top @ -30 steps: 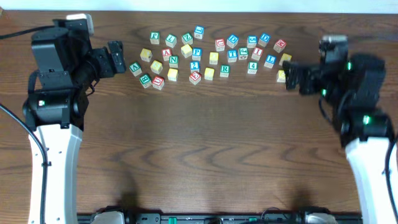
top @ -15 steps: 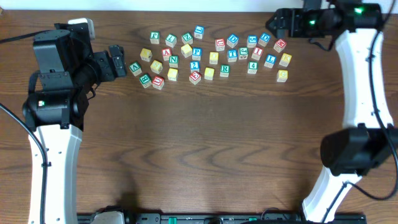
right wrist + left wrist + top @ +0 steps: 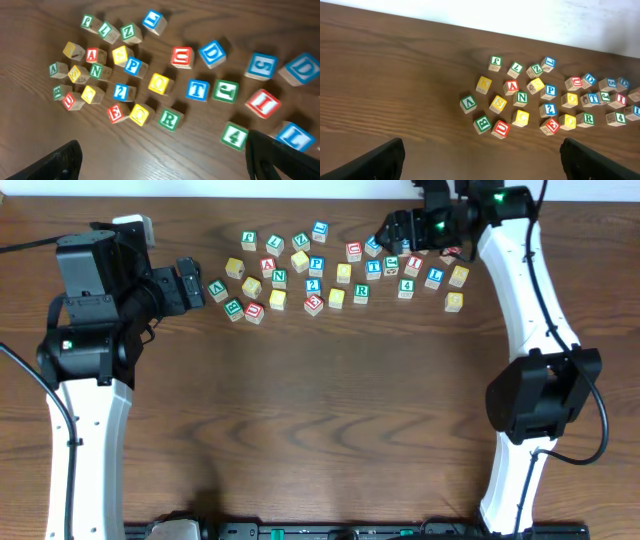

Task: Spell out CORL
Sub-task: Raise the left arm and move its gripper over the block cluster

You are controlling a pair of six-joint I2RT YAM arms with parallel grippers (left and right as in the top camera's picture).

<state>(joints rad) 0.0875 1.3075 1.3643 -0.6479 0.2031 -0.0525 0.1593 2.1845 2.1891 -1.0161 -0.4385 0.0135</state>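
Several lettered wooden blocks lie scattered at the back of the table. In the right wrist view I see a red U [image 3: 181, 56], a yellow O [image 3: 159, 83], a green R [image 3: 169, 119] and a blue L [image 3: 295, 136]. Overhead they are the U [image 3: 353, 251], O [image 3: 344, 273], R [image 3: 361, 293] and L [image 3: 434, 277]. My right gripper [image 3: 400, 228] hovers open and empty above the right part of the cluster; its fingers [image 3: 162, 156] frame the R. My left gripper [image 3: 190, 283] is open and empty, left of the cluster, its fingers [image 3: 482, 160] apart from the blocks.
Other blocks surround these: a green V [image 3: 218, 288] at the left end, a yellow block [image 3: 454, 301] at the right end, a blue D [image 3: 212, 52] beside the red U. The bare wooden table [image 3: 330, 410] stretches toward the front. A white wall edge runs behind the blocks.
My right arm has swung from the right side of the table to the back and then left, over the blocks. The left arm and the blocks have not moved.
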